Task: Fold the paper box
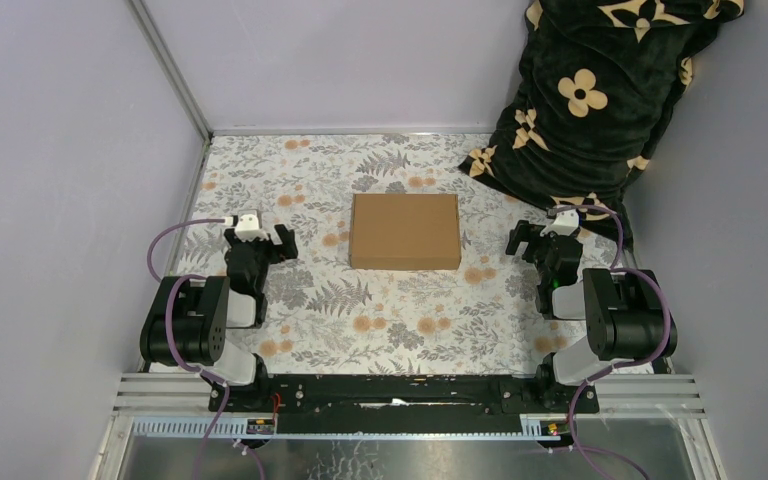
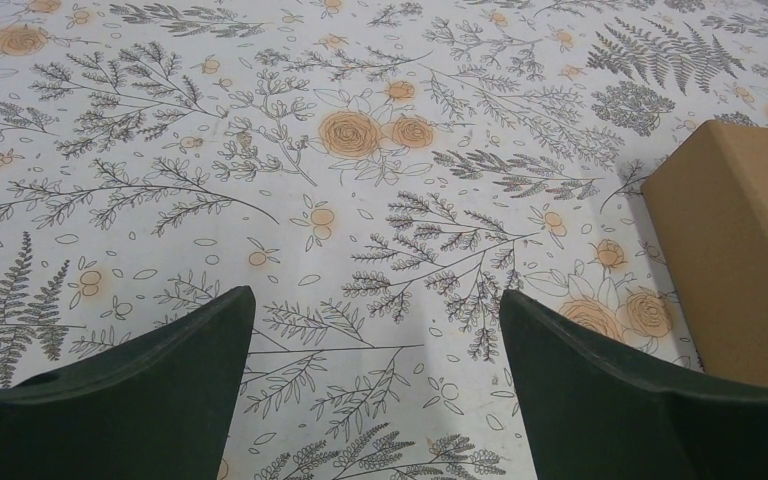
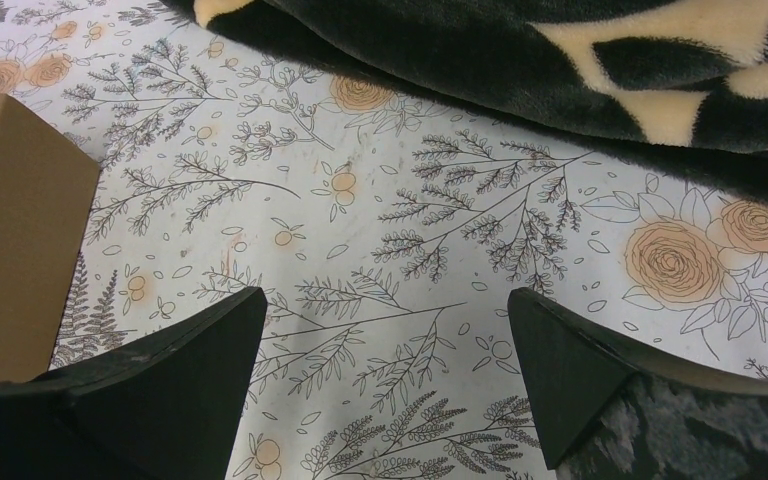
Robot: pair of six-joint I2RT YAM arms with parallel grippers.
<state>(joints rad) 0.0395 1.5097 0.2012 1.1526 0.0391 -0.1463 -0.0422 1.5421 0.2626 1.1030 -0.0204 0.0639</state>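
Closest to me is the black mounting rail (image 1: pixel 400 392) with both arm bases bolted to it at the table's near edge. Just past it the two arms sit folded low, one on each side. The left gripper (image 1: pixel 258 240) has its jaws spread wide with nothing between them, only the flowered tablecloth (image 1: pixel 360 320) under its fingers. The right gripper (image 1: pixel 543 240) is the same: parted and empty.

Between them, in the middle of the table and well apart from either gripper, lies the paper box (image 1: pixel 405 231). It looks like a closed, shallow brown rectangle, lid flat, with no loose flaps or tabs sticking out that I can make out. From the wrist views its corner shows a side wall, so it has height.

Farther back, a dark blanket (image 1: pixel 580 100) with cream flowers is heaped in the far right corner.

To my eye the folding looks finished; I see nothing left to tuck.
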